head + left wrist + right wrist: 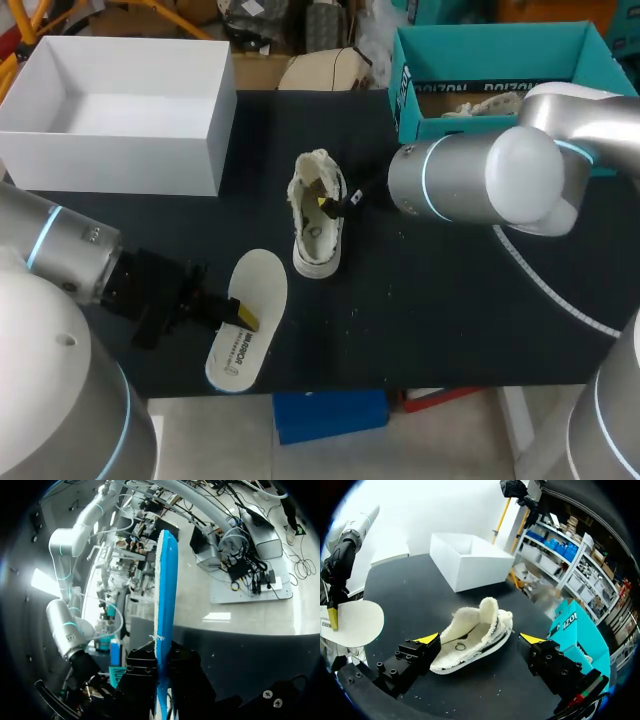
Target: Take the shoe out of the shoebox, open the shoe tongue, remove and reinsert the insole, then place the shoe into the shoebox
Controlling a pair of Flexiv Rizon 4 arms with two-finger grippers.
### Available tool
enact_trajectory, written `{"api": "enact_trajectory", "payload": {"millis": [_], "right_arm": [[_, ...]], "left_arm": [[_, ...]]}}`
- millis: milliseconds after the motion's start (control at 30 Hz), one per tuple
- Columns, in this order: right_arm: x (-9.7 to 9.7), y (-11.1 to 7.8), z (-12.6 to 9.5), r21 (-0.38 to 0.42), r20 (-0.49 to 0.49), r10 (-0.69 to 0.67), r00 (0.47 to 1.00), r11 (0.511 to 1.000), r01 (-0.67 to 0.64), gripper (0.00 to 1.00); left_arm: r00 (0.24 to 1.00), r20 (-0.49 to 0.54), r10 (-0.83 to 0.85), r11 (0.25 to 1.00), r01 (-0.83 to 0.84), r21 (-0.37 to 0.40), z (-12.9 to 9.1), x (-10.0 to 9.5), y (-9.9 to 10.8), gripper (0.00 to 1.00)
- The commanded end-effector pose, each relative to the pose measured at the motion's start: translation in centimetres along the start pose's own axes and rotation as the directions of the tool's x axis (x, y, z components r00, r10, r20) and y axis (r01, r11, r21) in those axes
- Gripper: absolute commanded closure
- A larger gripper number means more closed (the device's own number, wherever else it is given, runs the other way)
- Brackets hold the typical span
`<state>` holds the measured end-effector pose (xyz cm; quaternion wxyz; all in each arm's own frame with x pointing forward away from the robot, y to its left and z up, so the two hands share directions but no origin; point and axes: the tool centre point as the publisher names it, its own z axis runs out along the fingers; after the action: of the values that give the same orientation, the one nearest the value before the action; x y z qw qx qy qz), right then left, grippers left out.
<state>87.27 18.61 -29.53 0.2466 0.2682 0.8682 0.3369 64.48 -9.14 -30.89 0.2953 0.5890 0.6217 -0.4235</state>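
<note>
A white fleece-lined shoe (318, 218) stands on the black table (450, 300), its tongue pulled up. My right gripper (329, 205) hovers just over its opening. In the right wrist view the gripper (480, 639) is open, its yellow-tipped fingers (428, 639) wide on either side of the shoe (470, 637). The white insole (247, 318) with a blue underside is near the table's front edge, and my left gripper (243, 316) is shut on its rim. The left wrist view shows the insole (165, 595) edge-on, pinched in the left gripper (162, 680).
An open white shoebox (120, 150) stands at the back left. A teal box (480, 45) sits at the back right, behind my right arm. Bare black table lies between the shoe and the white box.
</note>
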Motion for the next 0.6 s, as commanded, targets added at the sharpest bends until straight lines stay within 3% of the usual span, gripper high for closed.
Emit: {"api": "enact_trajectory", "payload": {"millis": [33,267,600], "right_arm": [[0.2,-0.7,-5.3,0.032,-0.015,0.011,1.0,0.999,-0.011,0.0],[1.1,-2.2,-9.5,0.074,0.011,0.032,0.999,0.997,-0.032,0.0],[2.2,-3.4,-12.8,0.07,-0.026,0.067,0.997,0.995,-0.065,0.0]], "left_arm": [[1.0,-0.001,0.002,1.0,-0.002,-0.004,0.1,0.0,-0.1,1.0],[1.0,-0.001,0.002,1.0,-0.002,-0.004,0.1,0.0,-0.1,1.0],[1.0,-0.001,0.002,1.0,-0.002,-0.004,0.1,0.0,-0.1,1.0]]}}
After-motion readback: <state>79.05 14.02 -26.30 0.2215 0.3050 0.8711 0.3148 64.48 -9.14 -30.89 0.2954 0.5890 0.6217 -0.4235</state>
